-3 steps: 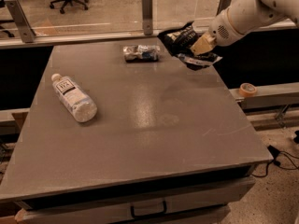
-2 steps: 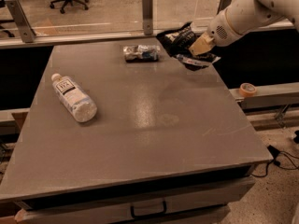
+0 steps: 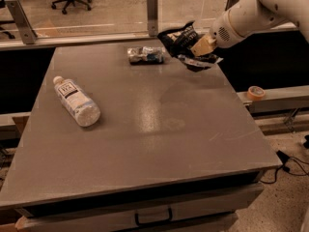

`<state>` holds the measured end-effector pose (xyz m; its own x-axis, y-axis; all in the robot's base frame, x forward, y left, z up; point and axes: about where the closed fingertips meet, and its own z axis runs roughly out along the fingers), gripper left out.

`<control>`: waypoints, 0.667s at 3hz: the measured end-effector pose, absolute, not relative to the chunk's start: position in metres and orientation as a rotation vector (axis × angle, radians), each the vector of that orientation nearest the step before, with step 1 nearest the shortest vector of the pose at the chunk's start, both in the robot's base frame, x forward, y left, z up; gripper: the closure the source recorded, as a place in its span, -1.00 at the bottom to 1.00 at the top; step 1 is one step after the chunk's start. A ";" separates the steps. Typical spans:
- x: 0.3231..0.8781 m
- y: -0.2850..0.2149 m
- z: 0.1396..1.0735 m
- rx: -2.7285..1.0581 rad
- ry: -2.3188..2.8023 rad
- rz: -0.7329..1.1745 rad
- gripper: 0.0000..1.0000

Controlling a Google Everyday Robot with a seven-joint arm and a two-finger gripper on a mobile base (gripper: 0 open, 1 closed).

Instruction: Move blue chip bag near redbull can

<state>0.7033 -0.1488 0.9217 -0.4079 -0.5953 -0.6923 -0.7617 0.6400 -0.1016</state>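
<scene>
A bench [image 3: 145, 144] fills the frame. A bottle [image 3: 76, 102] lies on its side at centre left. At upper centre, near the bench's far edge, lies a can [image 3: 145, 55]. Just right of it is a chip bag [image 3: 179, 38], being released by the end effector [image 3: 203, 46] reaching in from the upper right.

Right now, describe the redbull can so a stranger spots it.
Far edge of the grey table. The redbull can lies left of the gripper releasing the blue chip bag: small, dented silver-blue metal, unlike the clear bottle.
</scene>
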 end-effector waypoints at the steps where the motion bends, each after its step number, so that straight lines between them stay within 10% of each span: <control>1: 0.710 -0.145 0.925 -1.039 2.120 0.297 -0.71; 2: 0.713 -0.147 0.929 -1.032 2.102 0.283 -1.00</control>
